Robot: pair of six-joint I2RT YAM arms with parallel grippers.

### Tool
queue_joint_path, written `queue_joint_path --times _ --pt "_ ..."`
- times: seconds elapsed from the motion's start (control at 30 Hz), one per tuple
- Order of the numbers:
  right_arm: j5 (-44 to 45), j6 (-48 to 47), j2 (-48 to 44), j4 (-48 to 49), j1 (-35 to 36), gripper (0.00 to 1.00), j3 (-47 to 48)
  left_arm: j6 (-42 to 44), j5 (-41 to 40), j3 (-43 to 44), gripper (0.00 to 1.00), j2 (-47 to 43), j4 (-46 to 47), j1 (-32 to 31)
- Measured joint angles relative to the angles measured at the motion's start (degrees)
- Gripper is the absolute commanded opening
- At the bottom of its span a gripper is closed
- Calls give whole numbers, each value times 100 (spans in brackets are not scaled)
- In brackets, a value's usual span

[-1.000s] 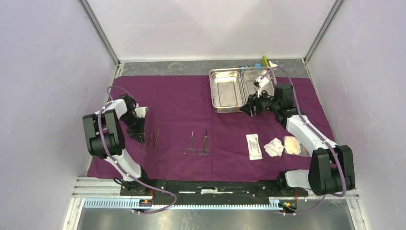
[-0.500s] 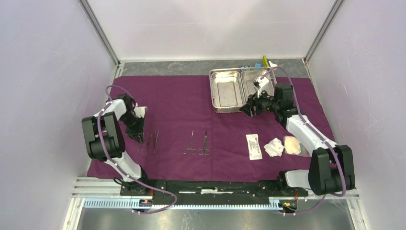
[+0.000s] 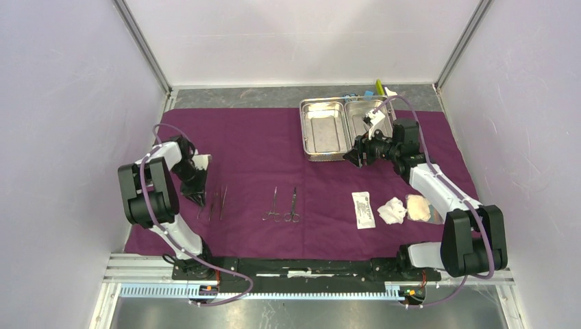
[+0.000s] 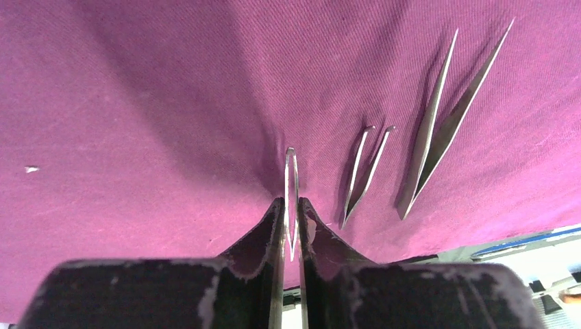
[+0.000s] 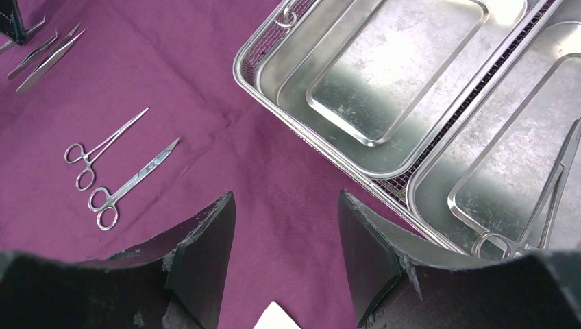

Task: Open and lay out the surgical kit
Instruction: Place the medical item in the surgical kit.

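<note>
The plum-purple cloth lies spread over the table. My left gripper is low at the cloth's left side, shut on a slim pair of tweezers whose far end touches the cloth. Two more tweezers lie just right of it. My right gripper hovers open over bare cloth at the steel tray's front edge. One scissor-handled instrument lies in the tray's right compartment. Two scissor-handled instruments lie mid-cloth.
A white flat packet, a gauze pad and a pale pad lie on the cloth under the right arm. Small blue and yellow-green blocks sit behind the tray. White walls close in the left, right and back.
</note>
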Motion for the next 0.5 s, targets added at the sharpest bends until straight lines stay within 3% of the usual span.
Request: queue_joint_path --times 0.5 --pt "0 -2 101 0 -4 63 0 -9 39 11 18 168 66 0"
